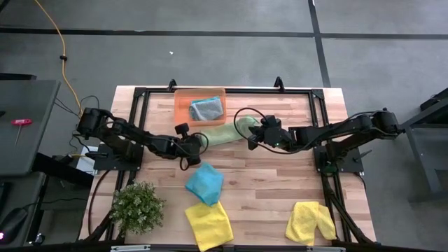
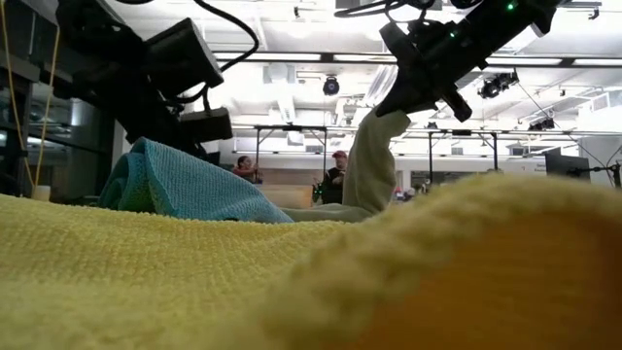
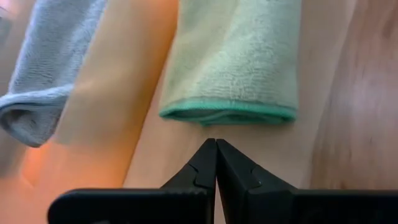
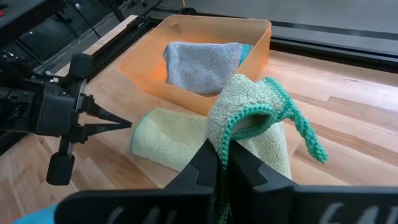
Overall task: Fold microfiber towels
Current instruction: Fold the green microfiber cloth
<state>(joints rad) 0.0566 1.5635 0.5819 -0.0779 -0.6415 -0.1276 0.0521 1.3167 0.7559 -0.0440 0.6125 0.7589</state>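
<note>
Work is partly done. A grey towel (image 1: 206, 108) lies folded in the orange tray (image 1: 183, 98), with teal showing beneath it. The light green towel (image 1: 225, 131), plush terry with a teal stitched hem, lies just beside the tray, mid-fold: the right gripper (image 4: 219, 163) has its fingers clamped on one lifted edge. The left gripper (image 3: 216, 163), fingers shut and empty, hovers near the opposite end. Farther from the tray, a teal towel (image 1: 204, 183) and two yellow towels (image 1: 208, 224) lie crumpled on the wooden desk (image 1: 266, 182), apparently unfolded.

In your low view, a blurred yellow towel (image 2: 292, 282) fills the foreground and hides the table. At about eleven o'clock in the tray (image 1: 183, 105), the grey towel (image 1: 207, 108) covers most of a teal one, and two people (image 2: 292, 171) far behind are too small to make out.
</note>
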